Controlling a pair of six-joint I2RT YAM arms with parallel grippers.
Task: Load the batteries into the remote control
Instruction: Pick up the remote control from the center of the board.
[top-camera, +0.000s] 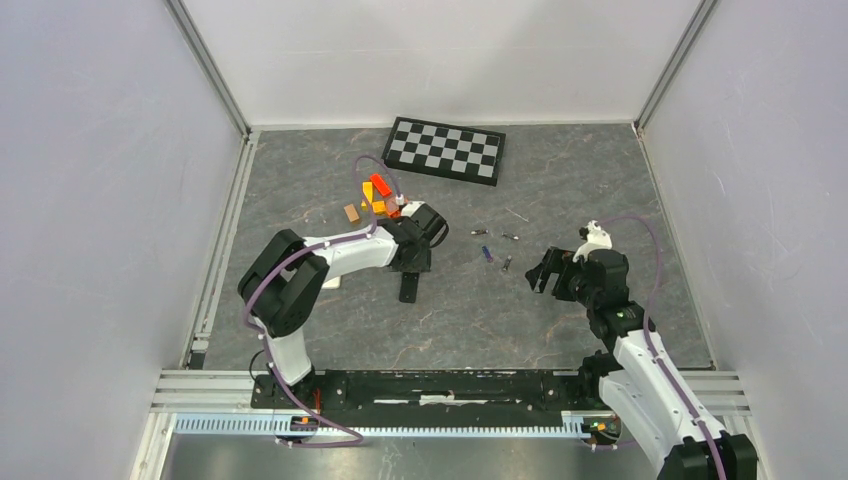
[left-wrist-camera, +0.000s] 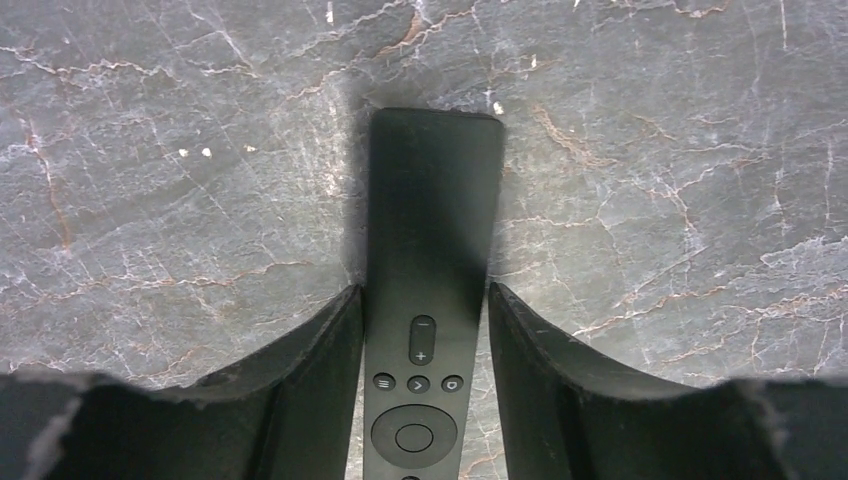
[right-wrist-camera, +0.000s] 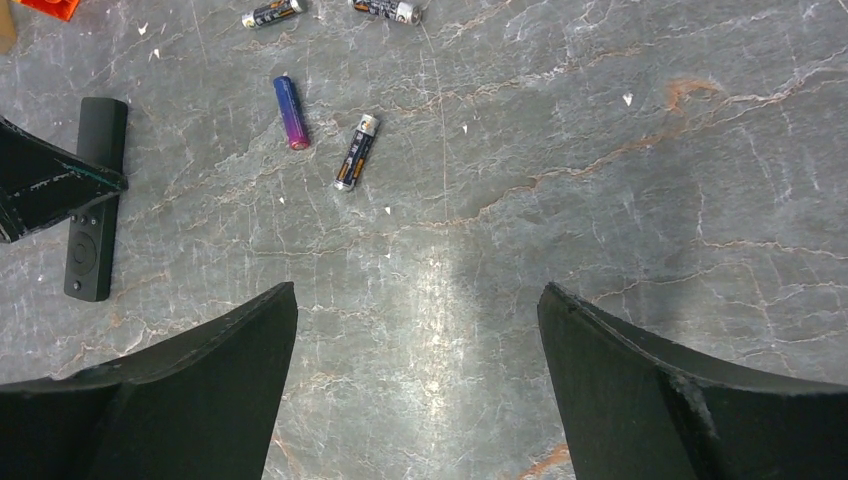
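Note:
The black remote control (left-wrist-camera: 432, 200) lies flat on the grey stone-patterned table, buttons up, lengthwise between my left gripper's fingers. My left gripper (left-wrist-camera: 425, 290) is closed onto its two long sides; its lower half with the round pad sits between the jaws. From above, the left gripper (top-camera: 412, 258) hovers over the remote (top-camera: 408, 287). Several batteries lie loose to the right: a blue-purple one (right-wrist-camera: 291, 112), a black-and-gold one (right-wrist-camera: 356, 152) and two more (right-wrist-camera: 272, 12) further back. My right gripper (right-wrist-camera: 418, 295) is open and empty, a little in front of them (top-camera: 540, 272).
A checkerboard (top-camera: 446, 149) lies at the back of the table. Orange and red blocks (top-camera: 377, 195) and a small brown block (top-camera: 351, 212) sit just behind the left gripper. White walls and metal rails enclose the table on three sides.

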